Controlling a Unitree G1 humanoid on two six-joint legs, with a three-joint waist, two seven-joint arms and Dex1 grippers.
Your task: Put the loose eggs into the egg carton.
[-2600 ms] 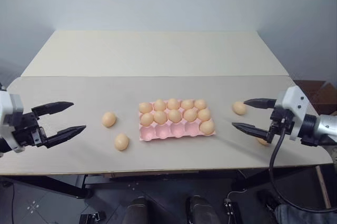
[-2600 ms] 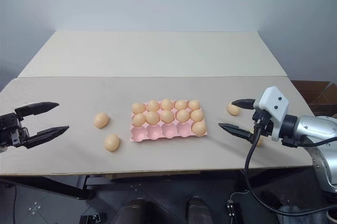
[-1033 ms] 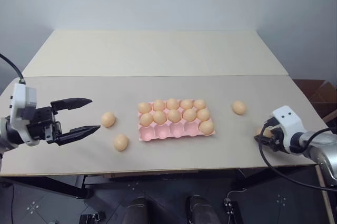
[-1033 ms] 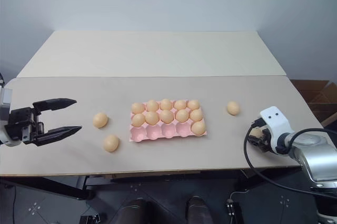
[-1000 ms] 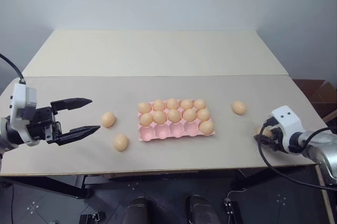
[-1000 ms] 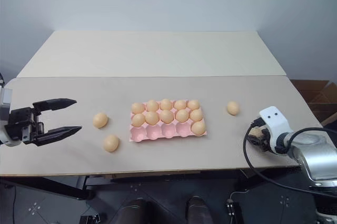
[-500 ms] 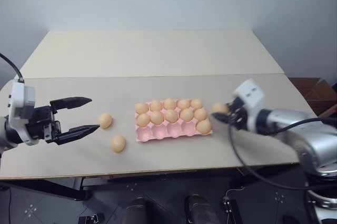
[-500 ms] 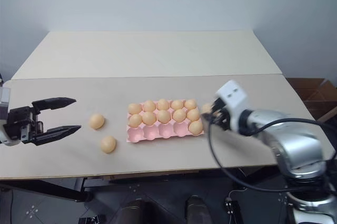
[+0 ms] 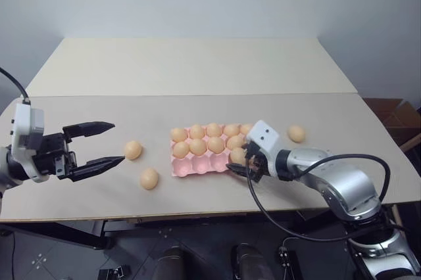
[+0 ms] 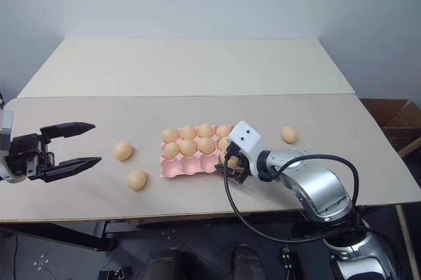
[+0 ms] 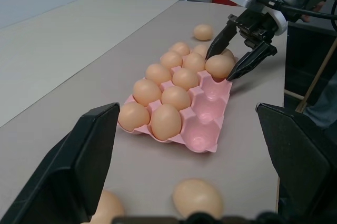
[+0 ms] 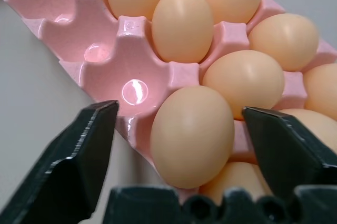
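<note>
Resting in a near-row cup of the flat pink moulded egg carton (image 9: 210, 162), a smooth tan-orange oval egg (image 12: 192, 134) sits between the two black fingers of the right gripper (image 12: 179, 129), whose jaws stand wide on either side of it without pressing on it. The right wrist view shows a clear gap between each finger and the shell, and glossy empty cups (image 12: 113, 71) beside that egg. From the head views this gripper is partly hidden under its white wrist housing (image 9: 261, 137), so that gap is hard to judge there.

The carton lies near the middle of the pale matte bench (image 9: 197, 109), its two far rows full of like eggs (image 9: 207, 139). Three loose eggs lie on the bench: two (image 9: 133, 149) (image 9: 149, 177) to the left of the carton, and one (image 9: 296, 133) to its right, beyond the right arm.

The left gripper (image 9: 105, 142) hovers just left of the nearer loose egg, jaws spread wide and holding nothing. Its wrist view looks along the carton's length, showing the ridged pink dividers and the right gripper straddling the egg at the far end.
</note>
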